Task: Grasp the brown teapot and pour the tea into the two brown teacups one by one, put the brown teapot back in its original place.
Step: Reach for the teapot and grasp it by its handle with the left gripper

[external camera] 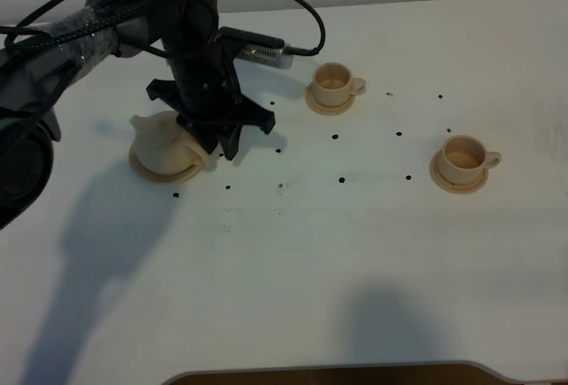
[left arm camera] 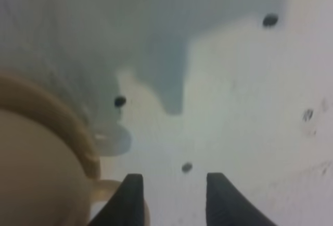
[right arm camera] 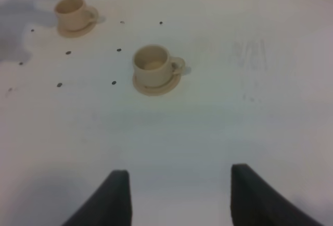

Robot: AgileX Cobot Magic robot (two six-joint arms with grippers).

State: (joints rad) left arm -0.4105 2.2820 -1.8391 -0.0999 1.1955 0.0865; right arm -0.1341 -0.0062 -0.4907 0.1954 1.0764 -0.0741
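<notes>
The brown teapot sits on its wide saucer at the left of the table. My left gripper hangs just to the right of it, open and empty. In the left wrist view the teapot's body fills one corner and its loop handle lies just outside one of my fingers, not between them. My left gripper has bare table between its jaws. The two brown teacups stand on their saucers to the right. My right gripper is open and empty, well back from the cups.
Small black dots mark the white table between the teapot and the cups. A grey box with a cable is mounted on my left arm. The table's front edge shows at the bottom.
</notes>
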